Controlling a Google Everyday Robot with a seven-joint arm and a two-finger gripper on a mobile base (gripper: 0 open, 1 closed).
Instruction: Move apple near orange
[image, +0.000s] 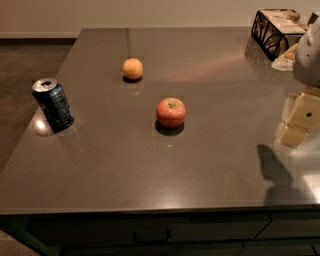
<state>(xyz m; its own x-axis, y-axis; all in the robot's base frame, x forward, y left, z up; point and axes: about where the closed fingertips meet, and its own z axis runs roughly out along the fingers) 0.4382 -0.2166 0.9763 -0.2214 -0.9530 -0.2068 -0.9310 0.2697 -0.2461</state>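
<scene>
Well right of apple (170, 112): tool (298, 121), seemingly pointing down.

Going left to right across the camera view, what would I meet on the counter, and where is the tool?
In order: soda can → orange → apple → tool, which hangs above the counter at the picture's right edge.

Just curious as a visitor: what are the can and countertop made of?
The can looks like painted metal, its rim glinting silver. The countertop seems polished stone or laminate, showing reflections. The tool, at the right edge, looks cream plastic.
</scene>
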